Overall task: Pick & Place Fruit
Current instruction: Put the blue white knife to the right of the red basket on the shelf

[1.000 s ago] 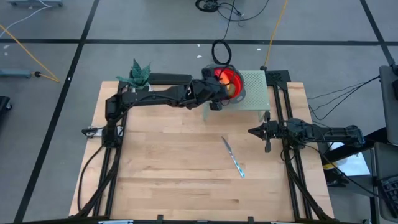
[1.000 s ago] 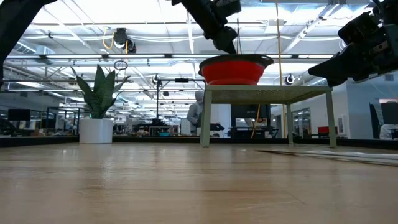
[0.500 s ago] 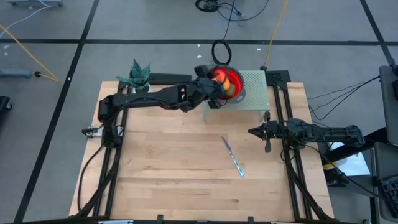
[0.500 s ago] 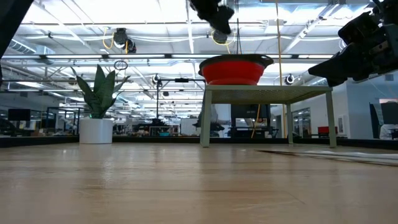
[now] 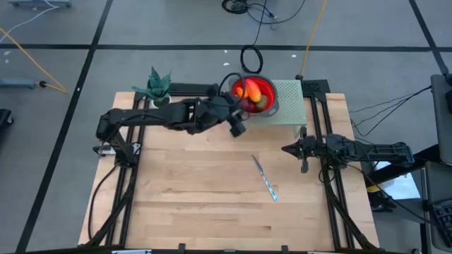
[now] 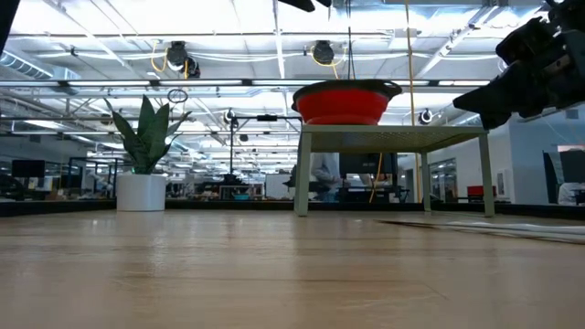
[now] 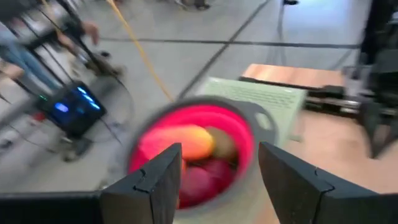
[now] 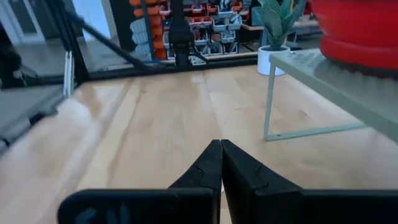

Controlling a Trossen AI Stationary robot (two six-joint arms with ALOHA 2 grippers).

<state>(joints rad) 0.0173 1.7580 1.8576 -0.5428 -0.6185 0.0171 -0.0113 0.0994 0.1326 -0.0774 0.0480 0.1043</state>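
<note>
Several fruit: (image 7: 193, 152) piled in the red bowl (image 5: 266, 89) on the small green stand (image 5: 291, 106); an orange piece, an olive one and dark red ones show.
Left gripper: (image 5: 236, 125) beside the bowl, fingers (image 7: 155, 180) half open, nothing between them.
Right gripper: (image 8: 221, 163) parked at the right table edge, pinched closed, empty.
Handling: probably light, smooth and round, likely to roll; grip the long orange piece across its middle.
Hidden: lower fruit buried; total uncountable. Knife (image 5: 266, 179) lies on the table.
</note>
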